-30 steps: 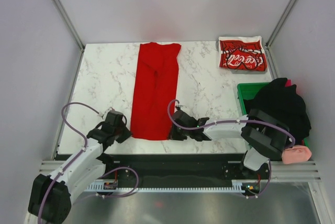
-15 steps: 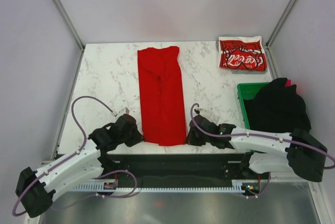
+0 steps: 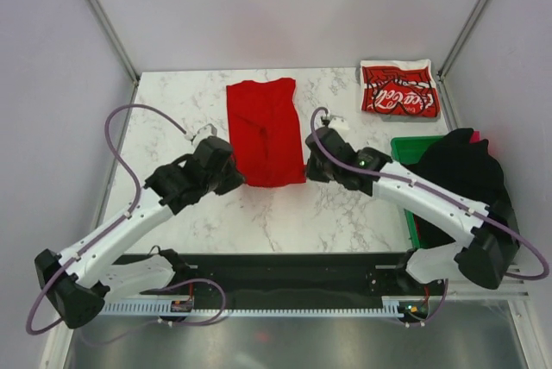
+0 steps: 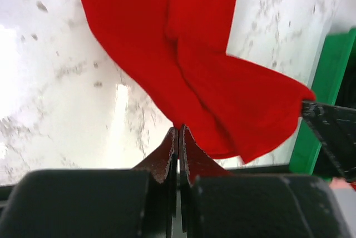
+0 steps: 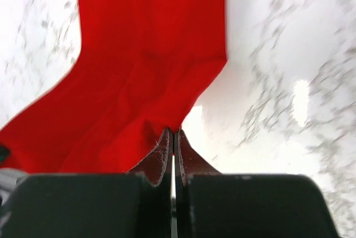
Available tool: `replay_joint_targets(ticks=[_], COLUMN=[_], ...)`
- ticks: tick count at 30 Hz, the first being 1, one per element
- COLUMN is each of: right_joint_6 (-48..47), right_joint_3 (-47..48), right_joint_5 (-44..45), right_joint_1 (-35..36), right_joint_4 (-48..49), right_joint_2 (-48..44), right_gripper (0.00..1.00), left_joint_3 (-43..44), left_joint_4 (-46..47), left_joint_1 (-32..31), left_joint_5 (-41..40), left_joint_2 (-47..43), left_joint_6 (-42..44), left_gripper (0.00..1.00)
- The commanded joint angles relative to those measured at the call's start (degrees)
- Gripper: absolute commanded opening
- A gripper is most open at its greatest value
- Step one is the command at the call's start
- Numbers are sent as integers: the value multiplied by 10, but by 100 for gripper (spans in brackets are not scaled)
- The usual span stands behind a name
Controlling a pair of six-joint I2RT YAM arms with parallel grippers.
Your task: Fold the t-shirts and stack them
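Firmly, the plain red t-shirt point(image 3: 266, 132) is pinched at its near corners by the tightly closed left claw point(image 4: 179, 138) and right claw point(image 5: 173, 138).

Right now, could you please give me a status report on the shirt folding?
Left end effector and right end effector shut on near corners of plain red t-shirt. Coca-Cola t-shirt folded, far right corner. Nothing blocking the fold.

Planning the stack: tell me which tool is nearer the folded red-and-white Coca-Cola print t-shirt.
Right. The right tool pinches a corner of the plain red cloth t-shirt, near-left of the Coca-Cola print t-shirt; the left tool grips the other corner, farther left.
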Motion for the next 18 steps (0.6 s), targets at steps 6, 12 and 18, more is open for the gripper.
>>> replay_joint_targets(ticks=[6,12,18], right_joint_6=[-159,-196,-213], right_joint_3=[204,302,358], right_joint_5=[-9,-42,-71], right_joint_1=[-102,-145,-175], right_joint_4=[-35,-32,-25], right_joint_2=[169,285,362], right_gripper=[0,0,0], left_joint_3=[103,124,149], left_joint_4=[57,103,131], left_joint_1=[152,216,243], left_joint_5=[52,100,116], left_joint_2=[139,236,308], left_joint_6=[138,166,176], left_gripper=[2,2,2])
